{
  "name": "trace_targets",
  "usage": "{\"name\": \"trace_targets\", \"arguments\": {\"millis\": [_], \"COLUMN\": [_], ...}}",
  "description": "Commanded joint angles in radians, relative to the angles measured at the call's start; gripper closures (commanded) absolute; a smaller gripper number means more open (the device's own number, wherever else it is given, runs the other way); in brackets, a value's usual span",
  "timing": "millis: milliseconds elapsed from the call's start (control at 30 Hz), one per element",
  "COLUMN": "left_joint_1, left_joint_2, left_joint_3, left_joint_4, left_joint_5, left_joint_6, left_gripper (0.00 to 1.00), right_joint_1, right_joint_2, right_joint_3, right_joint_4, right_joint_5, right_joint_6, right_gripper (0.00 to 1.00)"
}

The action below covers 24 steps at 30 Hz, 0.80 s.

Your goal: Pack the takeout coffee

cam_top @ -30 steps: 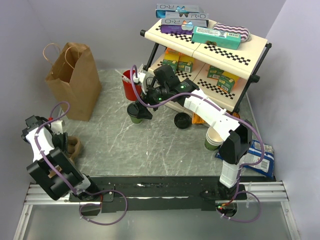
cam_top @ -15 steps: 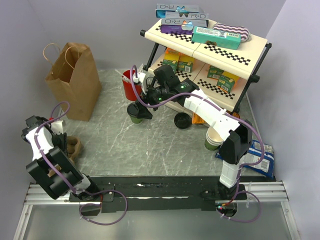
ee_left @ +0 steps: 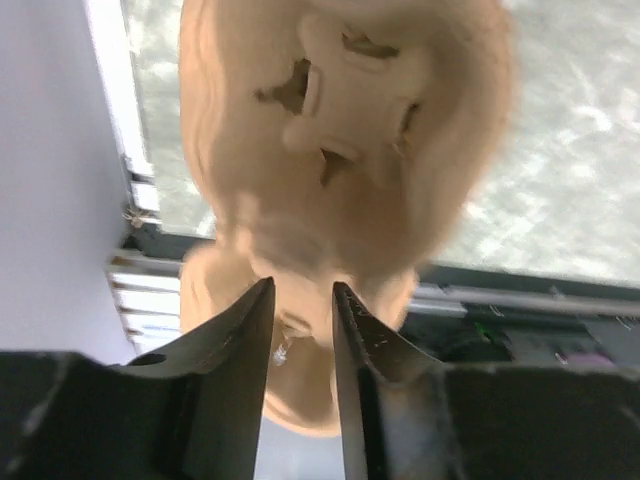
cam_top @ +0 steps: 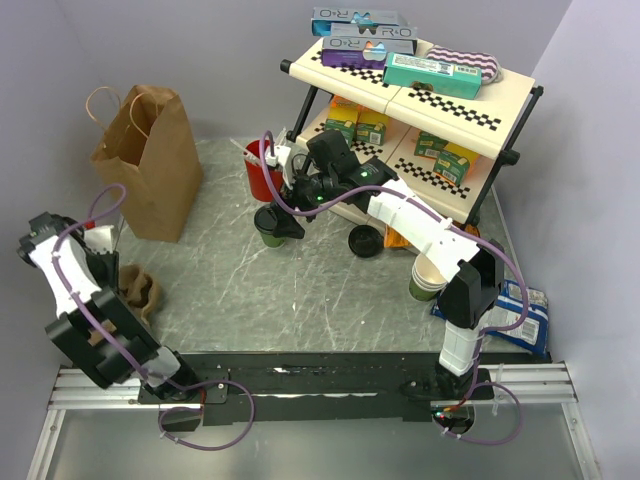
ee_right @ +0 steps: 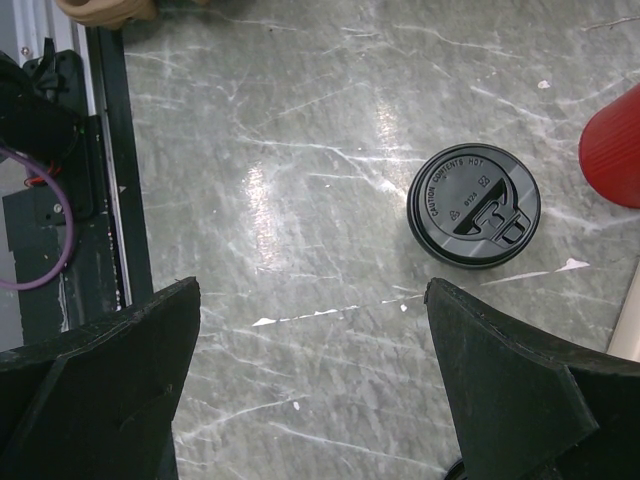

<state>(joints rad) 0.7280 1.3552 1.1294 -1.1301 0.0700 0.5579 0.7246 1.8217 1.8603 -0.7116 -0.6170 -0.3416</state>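
red cup (ee_right: 612,145) close behind takeout coffee (ee_right: 473,205), cart (cam_top: 500,100) right

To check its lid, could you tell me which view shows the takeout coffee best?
Right wrist: the takeout coffee sits unobstructed, lid lettering readable. Top external shows it small; left wrist misses it.

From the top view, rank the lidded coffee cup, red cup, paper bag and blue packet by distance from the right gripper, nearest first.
1. Lidded coffee cup, right by the right gripper.
2. Red cup, just behind.
3. Paper bag, far left.
4. Blue packet, right edge.
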Motion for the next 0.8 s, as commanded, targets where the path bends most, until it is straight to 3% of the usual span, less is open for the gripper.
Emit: {"name": "trace_targets", "arguments": {"millis": [0,133,300,333,400,433,500,600,767], "left_joint_1": [0.03,0.031,0.024,0.024,0.021,0.019,0.01,-0.009,-0.019], "left_joint_2": [0.057,0.085,0.064,0.061,0.036,0.026,-0.014,-0.051,-0.047], "left_joint_3": [0.186,0.309,0.258,0.242,0.176,0.152,0.075,-0.012,-0.114], "left_joint_4": [-0.181,-0.241,-0.241,-0.24,-0.211,-0.191,-0.107,-0.013,0.064], "left_joint_5": [0.112,0.203,0.22,0.212,0.209,0.203,0.165,0.114,0.077], "left_joint_6": [0.014,0.007,-0.006,-0.009,-0.013,-0.021,-0.049,-0.062,-0.072], "left_gripper": [0.99,0.99,0.99,0.87,0.74,0.58,0.46,0.39,0.38], "right_joint_1": [0.012,0.013,0.015,0.013,0.015,0.013,0.013,0.013,0.015], "right_joint_2": [-0.018,-0.018,-0.019,-0.018,-0.016,-0.015,-0.013,-0.01,-0.007], "right_joint_3": [0.008,0.002,-0.003,-0.004,-0.006,-0.006,-0.006,-0.001,0.004], "right_joint_4": [0.012,0.011,0.015,0.015,0.015,0.015,0.015,0.014,0.011], "right_joint_5": [0.0,0.005,0.005,0.008,0.007,0.005,0.0,-0.001,0.003], "right_joint_6": [-0.008,-0.01,-0.011,-0.011,-0.01,-0.011,-0.008,-0.007,-0.01], "right_gripper": [0.0,0.0,0.0,0.0,0.0,0.0,0.0,0.0,0.0]}}
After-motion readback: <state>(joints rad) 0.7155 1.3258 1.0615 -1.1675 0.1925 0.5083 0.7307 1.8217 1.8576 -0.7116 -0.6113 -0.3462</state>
